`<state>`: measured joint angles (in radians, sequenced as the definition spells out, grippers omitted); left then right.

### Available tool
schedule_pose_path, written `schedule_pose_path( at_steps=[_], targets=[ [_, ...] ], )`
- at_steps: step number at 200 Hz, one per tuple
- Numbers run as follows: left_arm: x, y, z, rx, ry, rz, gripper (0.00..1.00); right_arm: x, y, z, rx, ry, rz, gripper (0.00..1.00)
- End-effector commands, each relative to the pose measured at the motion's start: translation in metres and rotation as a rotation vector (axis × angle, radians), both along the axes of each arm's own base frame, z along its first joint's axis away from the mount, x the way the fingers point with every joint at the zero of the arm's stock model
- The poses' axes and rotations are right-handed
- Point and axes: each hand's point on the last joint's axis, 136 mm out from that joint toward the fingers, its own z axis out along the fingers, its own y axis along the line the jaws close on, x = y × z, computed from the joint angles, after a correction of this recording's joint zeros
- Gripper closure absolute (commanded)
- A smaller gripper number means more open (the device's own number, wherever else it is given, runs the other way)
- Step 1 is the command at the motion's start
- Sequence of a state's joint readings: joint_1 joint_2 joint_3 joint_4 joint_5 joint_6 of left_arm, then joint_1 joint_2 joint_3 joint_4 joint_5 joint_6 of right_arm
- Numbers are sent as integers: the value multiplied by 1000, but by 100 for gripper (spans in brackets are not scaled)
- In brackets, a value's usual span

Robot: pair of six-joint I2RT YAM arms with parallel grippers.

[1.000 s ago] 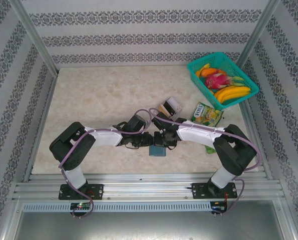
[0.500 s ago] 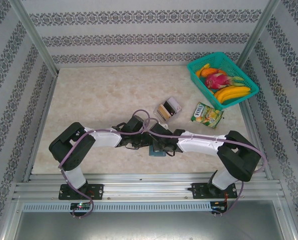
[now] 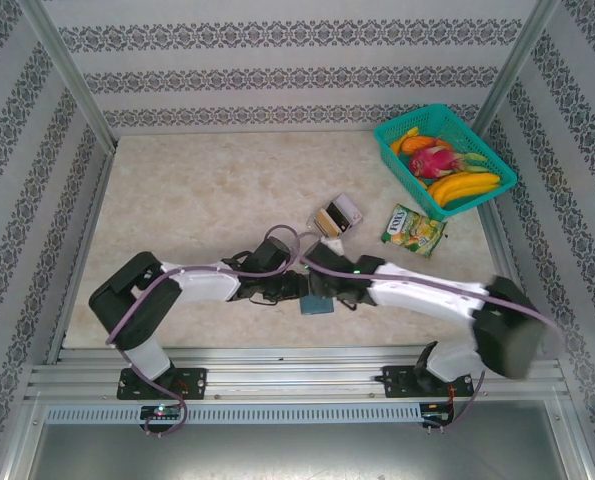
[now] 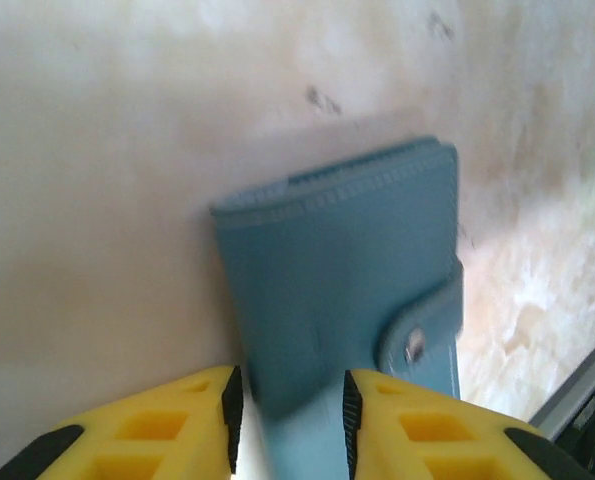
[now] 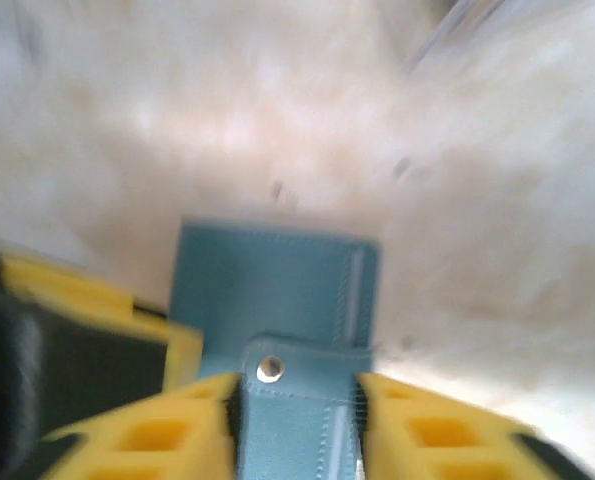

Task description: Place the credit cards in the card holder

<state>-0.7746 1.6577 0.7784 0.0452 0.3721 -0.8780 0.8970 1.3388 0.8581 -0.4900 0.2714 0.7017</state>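
Both arms are bent in over the table [image 3: 197, 200], close to its near edge. The teal wallet [image 3: 315, 305] lies flat there, right between them. From above only a small patch of it peeks out. The black wrists cover the rest, and the fingertips can't be made out from up there.

On the left wrist camera, the left gripper [image 4: 289, 410] has its yellow fingers [image 4: 177, 430] parted, one beside the left edge of the wallet's nearest end, the other over it. That end runs down off the bottom of the picture. The jaws are opening, so it's not a pinch. The wallet is folded, its strap [image 4: 427, 320] wrapped over the right edge with the snap [image 4: 414, 350] on it.

Over to the right wrist camera. The right gripper [image 5: 299, 415] hovers above that strap, jaws apart, with the strap showing between them. They are not squeezing it. A smeared yellow-and-black shape sits against the wallet's left side: the left gripper.

The cards [image 3: 330, 218] sit farther back and slightly right in a small clear tray [image 3: 315, 222], well apart from the wallet. They are tan, black and whitish, and too small to count. A snack packet [image 3: 413, 228] lies right of the tray. A teal basket [image 3: 477, 197] of fruit sits in the far right corner. The right arm's elbow [image 3: 507, 325] is a blur.
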Motion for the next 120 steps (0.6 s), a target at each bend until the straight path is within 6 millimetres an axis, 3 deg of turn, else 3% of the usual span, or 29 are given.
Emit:
schedule_pose_path(
  at_steps=[1,26,45,54,58,59,61,65,88,106,120],
  targets=[
    [9,21,35,84,-145,31,57,26,-61,43,-80,-201,-97,46],
    [27,72,65,258,-306,147,46,45,-143,64,-267,-391,-270,19],
    [40,135,82,412,-390,280,35,53,-183,75,-343,-463,-320,10],
    [43,172,91,509,-431,359,31,59,-199,69,-365,-507,-347,6],
    [44,190,96,553,-453,404,22,62,-206,63,-370,-520,-352,6],
    [44,193,97,563,-459,412,14,62,-208,60,-375,-517,-352,6],
    [44,202,99,587,-470,436,6,64,-210,60,-374,-530,-354,6],
    [45,218,103,630,-496,466,0,66,-216,55,-372,-540,-363,6],
    [43,292,122,800,-612,645,0,81,-237,36,-318,-595,-390,5],
    [42,328,126,826,-637,744,0,88,-246,16,-313,-578,-395,5],
    [47,339,125,858,-696,744,0,97,-243,6,-282,-541,-358,4]
  ],
)
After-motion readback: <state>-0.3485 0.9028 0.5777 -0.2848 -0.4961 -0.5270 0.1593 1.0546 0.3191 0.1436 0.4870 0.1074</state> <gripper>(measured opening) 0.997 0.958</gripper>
